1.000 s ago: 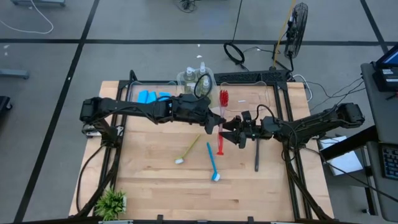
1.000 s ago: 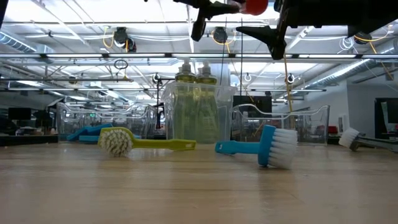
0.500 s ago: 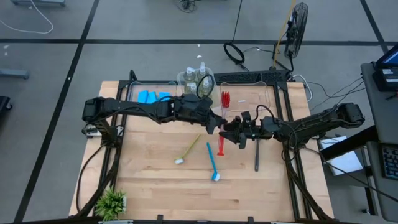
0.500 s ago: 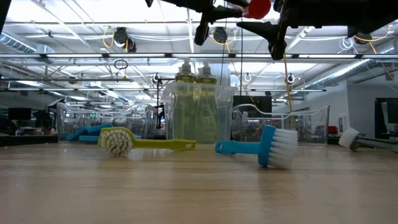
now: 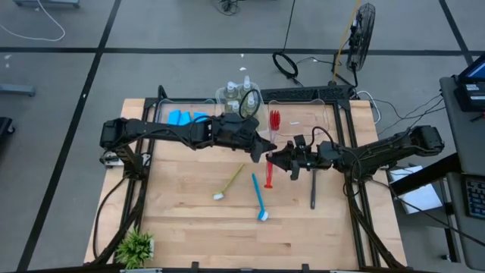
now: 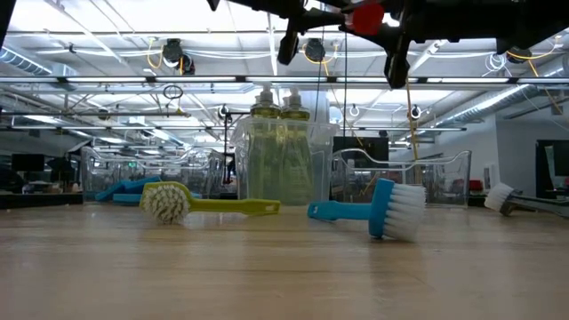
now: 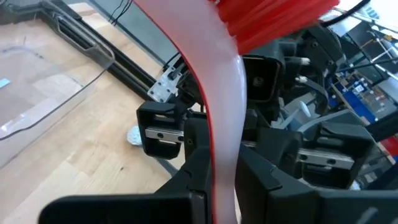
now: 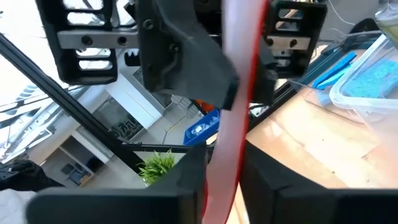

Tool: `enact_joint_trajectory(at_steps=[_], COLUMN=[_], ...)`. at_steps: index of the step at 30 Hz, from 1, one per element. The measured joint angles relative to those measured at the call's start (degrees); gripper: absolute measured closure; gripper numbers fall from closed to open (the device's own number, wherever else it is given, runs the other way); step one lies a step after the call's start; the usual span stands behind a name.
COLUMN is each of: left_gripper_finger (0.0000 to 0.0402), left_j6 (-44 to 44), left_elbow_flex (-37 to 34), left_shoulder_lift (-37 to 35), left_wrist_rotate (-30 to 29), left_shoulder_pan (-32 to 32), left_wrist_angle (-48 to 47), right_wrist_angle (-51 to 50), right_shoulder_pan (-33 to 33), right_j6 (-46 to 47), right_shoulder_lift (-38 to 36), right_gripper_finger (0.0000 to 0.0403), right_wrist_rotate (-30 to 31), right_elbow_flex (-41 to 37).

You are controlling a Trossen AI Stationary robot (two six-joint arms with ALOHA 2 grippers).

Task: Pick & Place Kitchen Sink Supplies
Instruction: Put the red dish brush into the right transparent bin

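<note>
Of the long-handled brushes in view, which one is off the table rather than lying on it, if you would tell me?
The red brush: both the left gripper and right gripper grip its handle in mid-air. The yellow-green, blue and dark grey brushes lie on the wood.

- Four long-handled brushes: red brush, blue brush, yellow-green brush, dark grey brush.
- One potted plant.
- Pump bottles: four visible.
- Blue sponges: count unclear.

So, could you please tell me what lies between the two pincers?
The red brush, held by both the left pincer and right pincer; both wrist views show it best.
</note>
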Motion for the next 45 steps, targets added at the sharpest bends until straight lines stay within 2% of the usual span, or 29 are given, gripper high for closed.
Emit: enact_joint_trajectory(at_steps=[2, 12, 14, 21, 28, 32, 37, 45], left_gripper_finger=[0.0358, 0.0356, 0.0331, 0.0202, 0.0132, 0.0118, 0.0123, 0.0124], left_j6=[0.4, 2.67, 3.3, 4.1, 4.67, 3.94, 3.14, 5.05], left_elbow_flex=[0.0, 0.0, 0.0, 0.0, 0.0, 0.0, 0.0, 0.0], left_shoulder_lift=[-0.03, -0.03, -0.02, -0.01, 0.01, 0.01, 0.1, 0.1], left_wrist_rotate=[0.17, 0.82, 0.87, 2.08, 8.26, 12.78, 19.06, 23.99], left_shoulder_pan=[0.0, 0.04, 0.04, 0.15, 1.25, 2.7, 4.38, 5.87], left_wrist_angle=[0.13, 1.73, 2.23, 2.17, 0.48, -0.45, -0.25, -0.43], right_wrist_angle=[0.13, 0.44, 0.4, 0.24, -3.24, -10.03, -21.08, -36.18], right_shoulder_pan=[0.0, 0.0, 0.02, -0.72, -2.56, -3.97, -6.03, -10.46], right_j6=[0.26, -0.5, -1.23, -2.2, -2.96, -2.9, -2.55, -3.22], right_shoulder_lift=[0.0, -0.1, -0.1, -1.13, -4.41, -7.26, -12.03, -19.6], right_gripper_finger=[0.0361, 0.0361, 0.0361, 0.0362, 0.0362, 0.0362, 0.0363, 0.0363], right_wrist_rotate=[0.02, 0.06, 0.78, 0.99, 1.11, 1.29, 3.13, 4.25], right_elbow_flex=[-0.01, -0.01, -0.01, 0.01, 0.01, 0.01, 0.01, 0.01])
